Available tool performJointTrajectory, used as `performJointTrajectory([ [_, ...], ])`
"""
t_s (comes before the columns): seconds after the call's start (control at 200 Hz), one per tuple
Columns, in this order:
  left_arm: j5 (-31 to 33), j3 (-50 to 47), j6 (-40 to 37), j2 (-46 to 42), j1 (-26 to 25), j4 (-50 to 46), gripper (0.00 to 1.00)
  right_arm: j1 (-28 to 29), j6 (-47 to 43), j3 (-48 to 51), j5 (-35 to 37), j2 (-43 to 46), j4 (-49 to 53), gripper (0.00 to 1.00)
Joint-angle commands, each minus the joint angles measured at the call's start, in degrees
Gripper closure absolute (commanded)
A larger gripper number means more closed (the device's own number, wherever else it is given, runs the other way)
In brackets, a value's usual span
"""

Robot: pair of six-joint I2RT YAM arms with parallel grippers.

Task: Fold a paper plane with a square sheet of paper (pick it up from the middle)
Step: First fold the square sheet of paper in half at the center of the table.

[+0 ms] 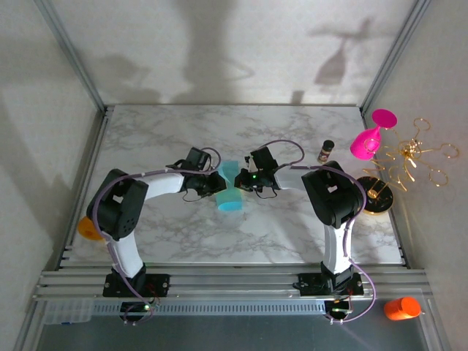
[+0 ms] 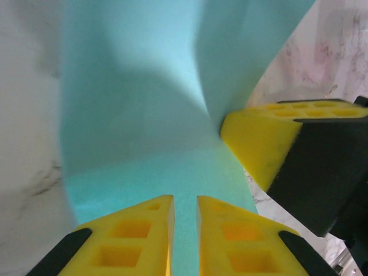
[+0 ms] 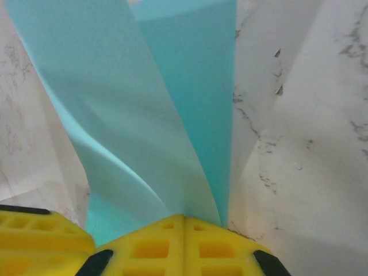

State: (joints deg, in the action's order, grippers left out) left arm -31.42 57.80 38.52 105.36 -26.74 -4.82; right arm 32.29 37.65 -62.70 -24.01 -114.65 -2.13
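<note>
Right fingers [image 3: 190,233] were pressed shut on the teal-blue square sheet of thin paper [image 3: 172,115], which curled just ahead of them over the white marble desk [image 1: 292,227]. Left fingers [image 2: 167,215] were nearly closed, the sheet in their slim gap; real pinch unclear. For a good fold: firm right clamp, line up edges, no twisting.

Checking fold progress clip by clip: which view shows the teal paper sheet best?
Top external: the whole teal sheet is in frame, small but with its bent outline clear. Left wrist gives a blurred, cropped close-up; right wrist shows curved layers pinched in the shut right gripper.
</note>
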Motion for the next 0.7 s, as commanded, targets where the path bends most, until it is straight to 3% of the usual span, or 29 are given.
performJointTrajectory([
  [0.0,-0.76,-1.56,1.53,2.10,-0.33,1.18,0.82,-0.56,-1.82,4.12,12.74,-6.95,13.99,0.98],
  [0.235,0.73,-8.64,-2.33,1.18,1.73,1.11,0.83,-0.55,-1.94,4.46,12.65,-6.73,13.35,0.98],
  [0.456,0.29,-12.80,-5.21,-5.03,4.77,-1.11,0.82,-0.56,-2.12,4.44,12.81,-6.77,13.45,0.98],
  [0.576,-3.63,-10.16,0.46,-8.20,3.16,4.11,0.81,-0.51,-2.27,4.49,12.71,-6.81,13.82,0.98],
  [0.696,-0.73,-6.09,4.37,-6.46,-0.52,6.83,0.82,-0.51,-2.08,4.70,13.18,-6.81,13.95,0.98],
])
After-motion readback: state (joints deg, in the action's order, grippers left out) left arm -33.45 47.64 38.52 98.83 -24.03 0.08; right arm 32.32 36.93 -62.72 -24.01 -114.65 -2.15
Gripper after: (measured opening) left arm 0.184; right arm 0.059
